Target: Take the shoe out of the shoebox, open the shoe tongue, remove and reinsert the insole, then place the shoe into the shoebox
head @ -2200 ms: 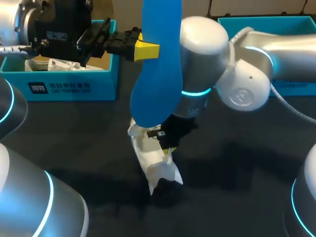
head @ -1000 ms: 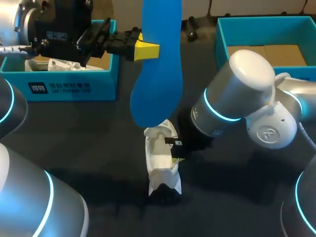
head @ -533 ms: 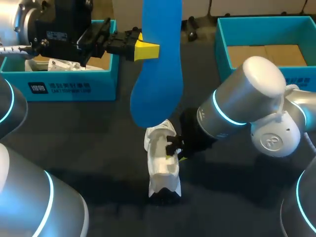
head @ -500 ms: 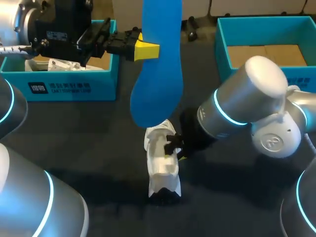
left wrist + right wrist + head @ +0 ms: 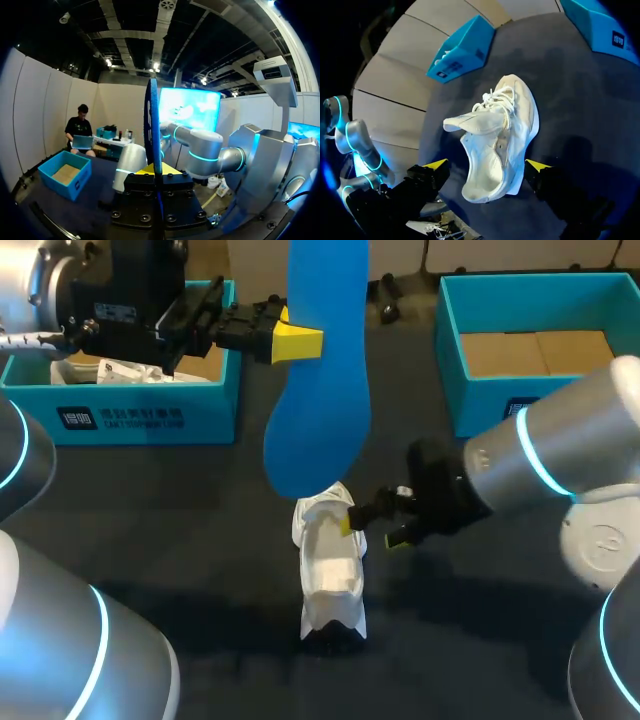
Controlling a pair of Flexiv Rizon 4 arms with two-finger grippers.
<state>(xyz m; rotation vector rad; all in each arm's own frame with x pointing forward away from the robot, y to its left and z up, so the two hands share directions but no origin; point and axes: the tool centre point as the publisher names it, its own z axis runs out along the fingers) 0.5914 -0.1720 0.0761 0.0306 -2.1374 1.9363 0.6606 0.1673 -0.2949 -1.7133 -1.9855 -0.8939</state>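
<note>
Left gripper (image 5: 292, 342) clamps one blue insole (image 5: 318, 390) upright. Right gripper (image 5: 370, 530) gapes wide around one white shoe (image 5: 330, 565) standing on the counter (image 5: 200, 540), near two teal shoeboxes (image 5: 140, 418) (image 5: 480, 390).

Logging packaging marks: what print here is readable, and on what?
Left shoebox, front wall: white logo and print, too blurred to read.
Right shoebox, front wall: white mark, mostly hidden behind the right arm.
Left gripper, black body: white lettering, too small to read.
Shoe, insole: none seen.
</note>
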